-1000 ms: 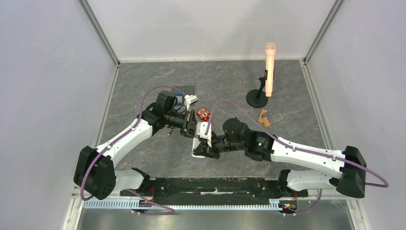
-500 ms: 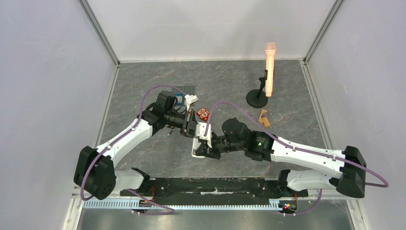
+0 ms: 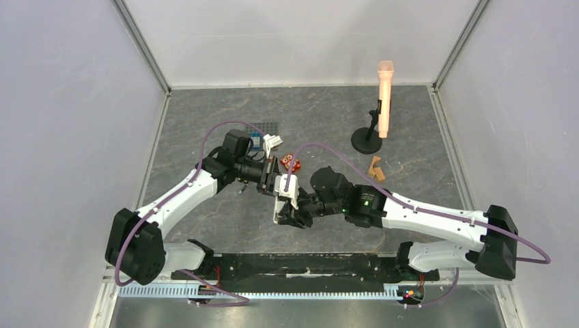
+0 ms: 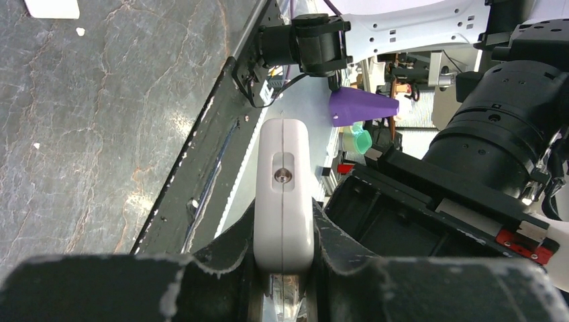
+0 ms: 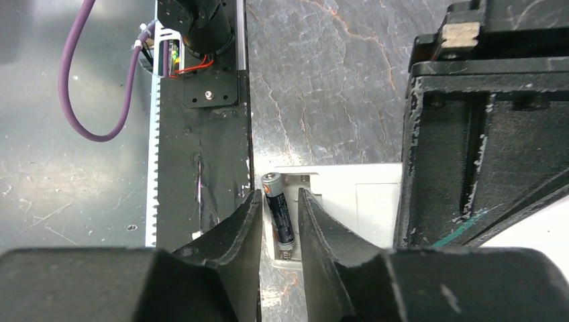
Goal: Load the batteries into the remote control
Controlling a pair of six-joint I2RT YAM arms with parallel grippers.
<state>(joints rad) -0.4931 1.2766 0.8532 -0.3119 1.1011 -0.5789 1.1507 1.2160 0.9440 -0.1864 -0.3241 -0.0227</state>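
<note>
The white remote control [image 3: 280, 205] is clamped edge-on between my left gripper's [image 3: 273, 181] fingers; the left wrist view shows its narrow end with a screw [image 4: 283, 194] in my left gripper [image 4: 283, 231]. In the right wrist view its open battery bay [image 5: 335, 201] faces the camera. One dark battery [image 5: 278, 216] lies tilted in the bay, its lower end on the spring. My right gripper [image 5: 278, 204] straddles it, fingers slightly apart with a gap on the right side. It is at the remote's near end [image 3: 293, 215]. The second battery is out of view.
A red owl toy [image 3: 289, 162] and a small blue block with a white piece [image 3: 272, 143] sit just behind the grippers. A microphone on a black stand [image 3: 382, 102] and brown wooden pieces [image 3: 375, 168] are at the back right. The black base rail [image 3: 300, 263] runs along the near edge.
My right arm has shifted a little to the left, toward the remote's near end. The left arm and the remote have stayed where they were.
</note>
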